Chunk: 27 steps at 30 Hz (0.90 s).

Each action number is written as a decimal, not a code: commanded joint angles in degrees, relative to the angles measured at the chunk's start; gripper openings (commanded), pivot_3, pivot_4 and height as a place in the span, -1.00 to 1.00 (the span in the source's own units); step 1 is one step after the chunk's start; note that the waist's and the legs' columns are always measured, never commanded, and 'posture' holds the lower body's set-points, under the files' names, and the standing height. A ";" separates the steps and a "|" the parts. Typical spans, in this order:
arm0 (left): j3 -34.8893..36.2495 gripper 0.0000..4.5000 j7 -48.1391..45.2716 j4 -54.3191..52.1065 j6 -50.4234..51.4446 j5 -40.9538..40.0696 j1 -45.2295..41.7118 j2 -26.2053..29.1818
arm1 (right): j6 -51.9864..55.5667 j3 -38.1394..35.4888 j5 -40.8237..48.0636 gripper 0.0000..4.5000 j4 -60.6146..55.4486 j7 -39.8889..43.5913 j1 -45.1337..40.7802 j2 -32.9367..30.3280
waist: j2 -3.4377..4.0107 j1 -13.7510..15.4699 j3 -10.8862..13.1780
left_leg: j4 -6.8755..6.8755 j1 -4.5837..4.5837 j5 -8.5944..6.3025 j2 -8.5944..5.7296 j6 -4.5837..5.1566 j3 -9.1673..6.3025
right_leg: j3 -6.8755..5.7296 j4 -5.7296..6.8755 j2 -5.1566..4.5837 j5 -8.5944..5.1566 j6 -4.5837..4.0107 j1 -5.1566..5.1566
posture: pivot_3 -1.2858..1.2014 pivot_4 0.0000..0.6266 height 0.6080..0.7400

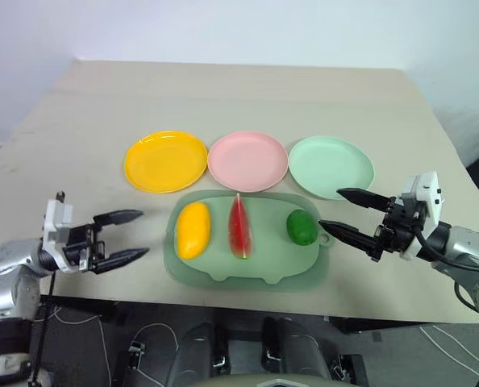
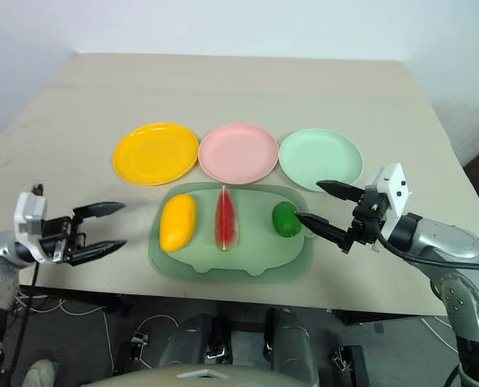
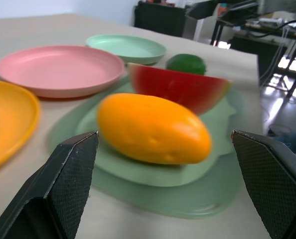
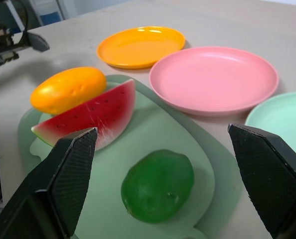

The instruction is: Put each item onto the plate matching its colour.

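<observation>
Three plates are sitting in a row across the middle of the table [image 1: 78, 105]: the yellow plate [image 1: 165, 161] on the left, the pink plate [image 1: 247, 160] in the centre and the mint green plate [image 1: 331, 166] on the right. Just nearer, the pale-green board [image 1: 247, 266] is carrying all three fruits, with the yellow mango [image 1: 193, 230] lying on its left, the watermelon wedge [image 1: 239, 227] in the middle and the dark-green fruit [image 1: 301, 227] on the right. The left gripper [image 1: 123, 236] is hovering left of the board, jaws spread wide and holding nothing. The right gripper [image 1: 346, 214] is hovering just right of the dark-green fruit, jaws likewise wide and empty.
</observation>
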 commanded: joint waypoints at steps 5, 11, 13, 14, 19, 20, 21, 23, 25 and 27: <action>-0.08 0.99 5.66 -9.05 6.73 -2.61 -3.26 0.77 | -0.57 -1.14 0.59 1.00 -1.85 -1.10 -0.12 0.54 | 0.00 0.40 0.00 | 0.22 0.05 -0.16 0.03 0.25 -0.02 | 0.00 -0.01 -0.02 -0.10 -0.05 0.17 | 0.03 -0.52 0.33; -0.68 0.99 8.29 -10.79 11.46 -3.10 -7.68 1.12 | -0.42 -2.17 0.83 1.00 -2.44 -1.42 0.80 0.00 | 0.00 0.90 0.00 | 0.27 0.04 -0.02 0.02 0.03 -0.02 | 0.00 0.02 0.00 0.02 -0.02 0.19 | 0.03 -0.52 0.33; -0.73 0.99 7.75 -10.29 11.97 -2.84 -8.10 1.23 | -0.14 -2.55 1.05 1.00 -2.79 -1.59 1.04 -0.28 | 0.00 0.93 0.00 | 0.27 0.04 -0.02 0.03 0.03 -0.01 | 0.00 0.04 0.02 0.07 -0.10 0.19 | 0.03 -0.52 0.33; -0.75 0.99 7.53 -10.22 12.57 -2.95 -7.99 1.32 | -0.08 -3.02 1.16 1.00 -2.69 -1.39 1.31 -0.52 | 0.00 0.95 0.00 | 0.27 0.04 -0.02 0.03 0.03 -0.01 | 0.00 0.04 0.03 0.08 -0.11 0.19 | 0.03 -0.52 0.33; 0.17 0.99 3.30 -4.05 9.24 -1.17 -6.72 1.41 | 0.50 -3.36 0.97 1.00 -2.00 -1.38 1.09 -1.23 | 0.01 0.87 0.00 | 0.29 0.05 -0.02 0.08 0.03 -0.01 | 0.00 0.04 0.10 0.05 -0.06 0.18 | 0.03 -0.52 0.33; 0.19 0.99 2.60 -2.91 8.45 -0.88 -6.60 1.36 | 0.68 -3.40 1.11 1.00 -1.89 -1.40 0.88 -1.32 | 0.01 0.88 0.00 | 0.30 0.05 -0.02 0.10 0.03 -0.01 | 0.00 0.05 0.12 -0.02 0.04 0.18 | 0.03 -0.52 0.33; 0.05 0.99 1.96 -1.90 7.77 -0.61 -6.51 1.26 | 1.03 -3.37 1.37 1.00 -1.81 -1.49 0.56 -1.38 | 0.01 0.90 0.00 | 0.32 0.05 -0.02 0.11 0.03 -0.01 | 0.00 0.07 0.13 -0.02 0.04 0.16 | 0.03 -0.52 0.33; -0.62 0.99 1.58 -0.87 6.40 0.06 -6.51 0.53 | 1.49 -3.21 1.41 1.00 -1.48 -1.20 0.30 -1.61 | 0.01 0.92 0.00 | 0.36 0.04 -0.03 0.12 0.04 -0.02 | 0.00 0.08 0.12 -0.03 0.02 0.15 | 0.03 -0.52 0.33; -1.39 0.99 1.90 -0.70 5.50 0.70 -6.71 -0.35 | 1.64 -2.87 1.10 1.00 -1.24 -0.91 0.25 -1.78 | 0.01 1.08 0.00 | 0.39 0.03 -0.05 0.12 0.07 -0.04 | 0.00 0.08 0.08 -0.08 -0.08 0.16 | 0.03 -0.52 0.33; -2.27 0.99 2.17 -0.75 4.73 1.46 -7.14 -1.29 | 2.20 -2.34 1.26 1.00 -1.45 -1.31 -0.45 -1.81 | 0.01 1.10 0.00 | 0.44 0.03 -0.09 0.10 0.13 -0.04 | 0.00 0.06 0.03 -0.10 -0.18 0.17 | 0.03 -0.52 0.33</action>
